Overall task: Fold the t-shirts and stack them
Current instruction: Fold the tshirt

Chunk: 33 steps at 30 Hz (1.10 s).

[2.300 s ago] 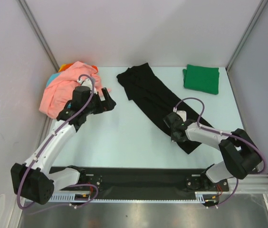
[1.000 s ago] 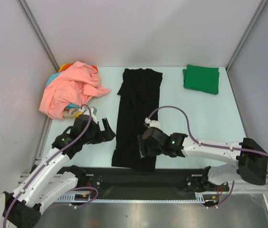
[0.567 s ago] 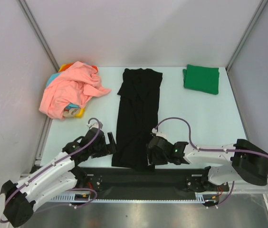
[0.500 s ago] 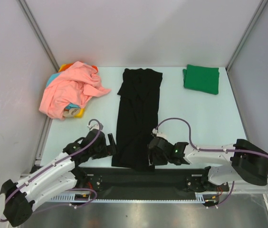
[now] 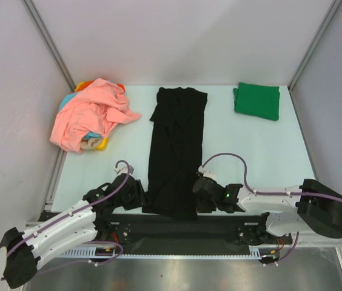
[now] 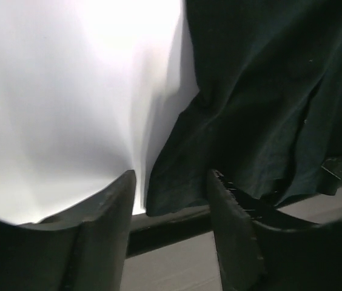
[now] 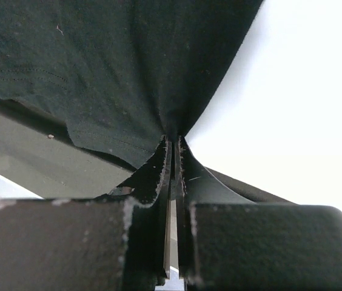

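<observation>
Over at the far left, the crumpled salmon-pink cloth shirt [image 5: 89, 115] covers most of the heap. Only slivers of orange cloth [image 5: 83, 85], teal cloth [image 5: 66, 100] and yellow cloth [image 5: 100, 143] peek out, too little to tell their shapes.

On the long black cloth shirt [image 5: 177, 145], a pinch of the near right corner vanishes between the pressed-together fingers of the right gripper [image 7: 174, 144]. From above, its near hem is lost against the dark strip [image 5: 159, 227] along the table's front.

In the left wrist view the shirt runs off the top and right edges, and the left gripper [image 6: 170, 182] shows only as blurred dark fingers.
</observation>
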Tool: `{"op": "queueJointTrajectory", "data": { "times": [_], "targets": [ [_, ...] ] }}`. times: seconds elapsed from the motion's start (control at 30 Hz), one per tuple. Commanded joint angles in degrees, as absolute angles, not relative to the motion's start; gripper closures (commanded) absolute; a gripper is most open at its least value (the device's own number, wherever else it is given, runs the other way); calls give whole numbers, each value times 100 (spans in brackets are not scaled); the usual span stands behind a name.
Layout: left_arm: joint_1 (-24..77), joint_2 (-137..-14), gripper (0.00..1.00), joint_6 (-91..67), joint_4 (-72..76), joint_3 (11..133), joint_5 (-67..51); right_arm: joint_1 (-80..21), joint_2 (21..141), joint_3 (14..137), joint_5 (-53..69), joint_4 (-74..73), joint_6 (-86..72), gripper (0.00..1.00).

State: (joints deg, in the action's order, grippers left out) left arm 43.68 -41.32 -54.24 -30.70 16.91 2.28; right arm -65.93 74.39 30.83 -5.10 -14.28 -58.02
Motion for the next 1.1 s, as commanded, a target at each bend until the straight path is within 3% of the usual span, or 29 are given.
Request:
{"op": "queueJointTrajectory", "data": {
  "times": [0.0, 0.13, 0.23, 0.27, 0.3, 0.67, 0.93, 1.07],
  "targets": [
    [4465, -4148, 46, -5590, -2830, 1538, 114, -6636, 7243, 2927, -554, -1415, -5906, 100],
    [4535, -4324, 58, -5634, -2541, 1450, 44, -6636, 7269, 2953, -571, -1432, -5915, 100],
    [4632, -4421, 72, -5660, -2365, 1441, 44, -6636, 7190, 2953, -606, -1503, -5915, 100],
    [4658, -4430, 79, -5651, -2356, 1441, 44, -6636, 7155, 2936, -633, -1538, -5924, 100],
    [4676, -4447, 99, -5634, -2382, 1468, 70, -6644, 7111, 2953, -668, -1608, -5924, 100],
    [4957, -4112, 100, -5423, -3603, 2741, 492, -7093, 6557, 3883, -1581, -3269, -6144, 100],
    [4677, -5158, 100, -4501, -3560, 4391, 940, -5583, 6810, 5044, -1389, -3244, -4503, 100],
    [3728, -6078, 100, -3860, -3183, 5166, 582, -4679, 7338, 5746, -1065, -3146, -3825, 100]
  ]
}}
